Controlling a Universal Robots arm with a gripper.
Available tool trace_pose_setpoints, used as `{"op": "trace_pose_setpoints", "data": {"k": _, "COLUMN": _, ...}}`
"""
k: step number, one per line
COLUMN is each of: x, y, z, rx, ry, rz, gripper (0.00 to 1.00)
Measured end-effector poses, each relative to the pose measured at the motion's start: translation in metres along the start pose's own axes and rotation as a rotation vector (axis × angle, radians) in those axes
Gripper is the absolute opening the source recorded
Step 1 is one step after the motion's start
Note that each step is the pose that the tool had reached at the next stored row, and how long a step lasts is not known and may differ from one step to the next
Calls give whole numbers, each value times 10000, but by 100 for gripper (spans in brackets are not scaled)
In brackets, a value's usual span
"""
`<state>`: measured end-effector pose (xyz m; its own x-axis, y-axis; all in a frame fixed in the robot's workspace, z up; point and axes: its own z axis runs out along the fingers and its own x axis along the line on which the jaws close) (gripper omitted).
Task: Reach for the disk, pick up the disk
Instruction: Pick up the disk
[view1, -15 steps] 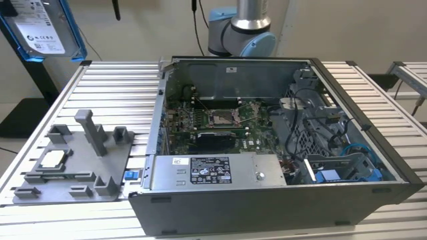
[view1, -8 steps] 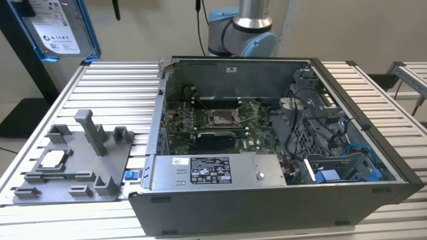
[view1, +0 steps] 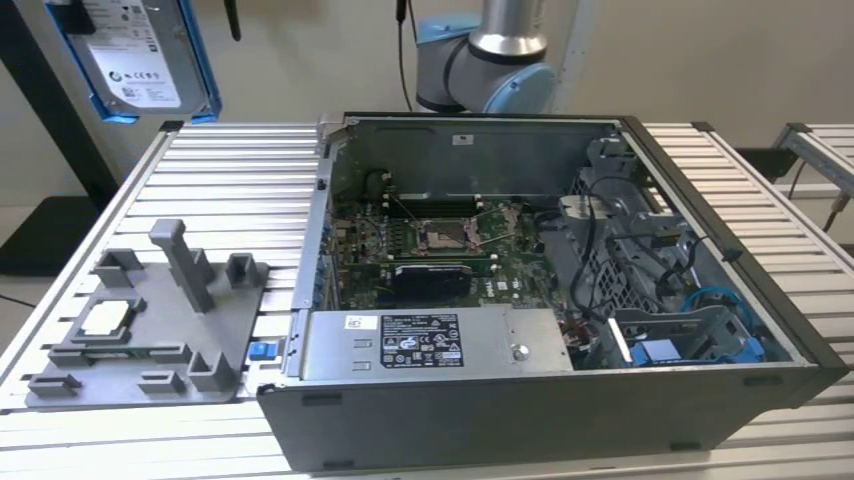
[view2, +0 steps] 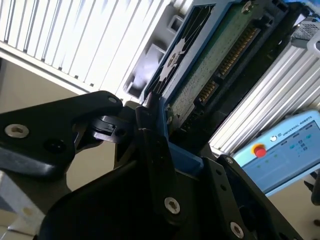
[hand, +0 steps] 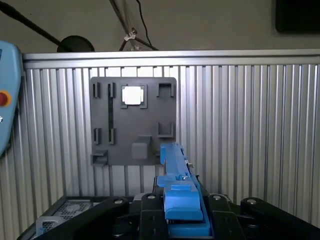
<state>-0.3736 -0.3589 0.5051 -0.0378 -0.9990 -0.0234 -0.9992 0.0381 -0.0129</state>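
Disk (view1: 140, 55) hangs high above the desk (view1: 214, 190), at the exterior view's left, pinched by the edge of its blue frame (hand: 175, 165) in the pincer (hand: 182, 202). Risk: the hold is narrow and on plastic, so a jolt could tilt or drop the disk onto the grey holder plate (view1: 147, 330).

disk (view1: 134, 60) | silver-grey, white label, blue bracket | upright in mid-air, exterior view's upper left
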Motion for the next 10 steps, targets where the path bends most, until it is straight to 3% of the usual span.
{"op": "trace_pose_setpoints", "data": {"k": 10, "x": -11, "y": -291, "z": 4, "rx": -10, "ry": 0, "rz": 0, "gripper": 0}}
